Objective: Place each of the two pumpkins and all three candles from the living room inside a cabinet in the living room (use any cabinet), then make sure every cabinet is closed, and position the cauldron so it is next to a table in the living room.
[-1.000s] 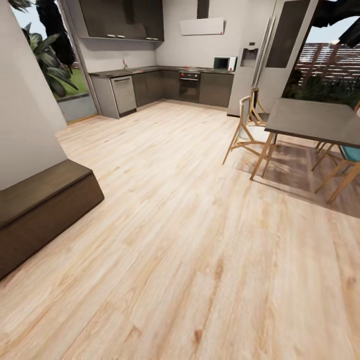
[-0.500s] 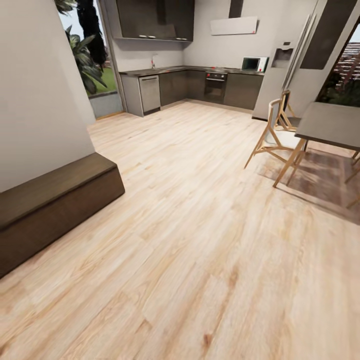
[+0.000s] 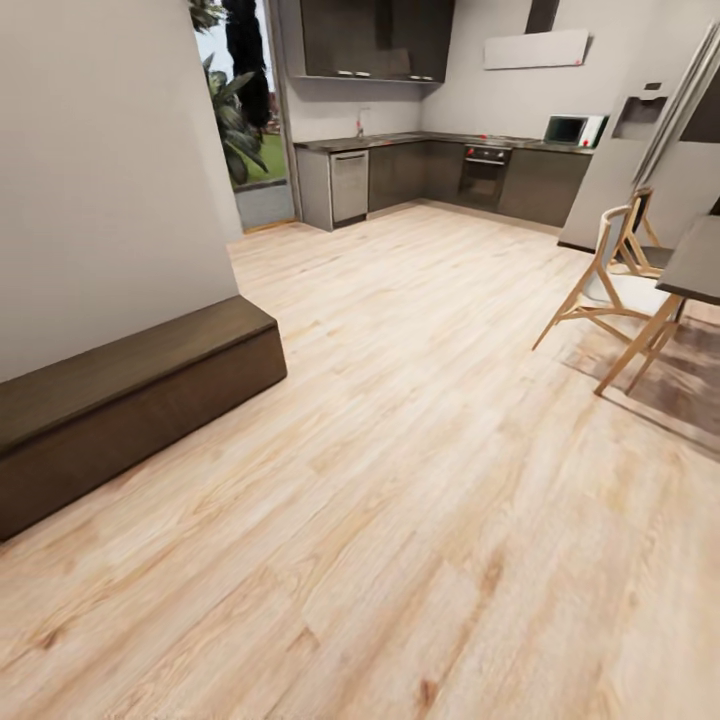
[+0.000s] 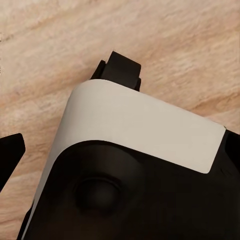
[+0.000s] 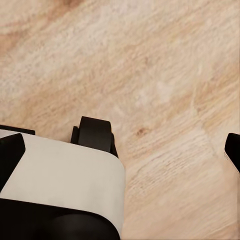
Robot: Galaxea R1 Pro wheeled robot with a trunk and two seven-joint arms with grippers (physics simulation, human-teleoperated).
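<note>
Against the left wall, low dark-brown cabinet sits shut, top bare, contents unseen, on pale wood floor; kitchen units behind, chair at right; finger spacing of both grippers: cannot tell.

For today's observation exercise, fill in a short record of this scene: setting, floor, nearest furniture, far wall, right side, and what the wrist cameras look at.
Setting: open room leading to a kitchen
Floor: light wood planks
Nearest furniture: long low dark-brown cabinet against the pale wall, fronts shut
Far wall: dark kitchen units, oven, microwave
Right side: wooden chair by a dark table
Wrist cameras: plank floor and robot body parts; jaws state unclear
</note>
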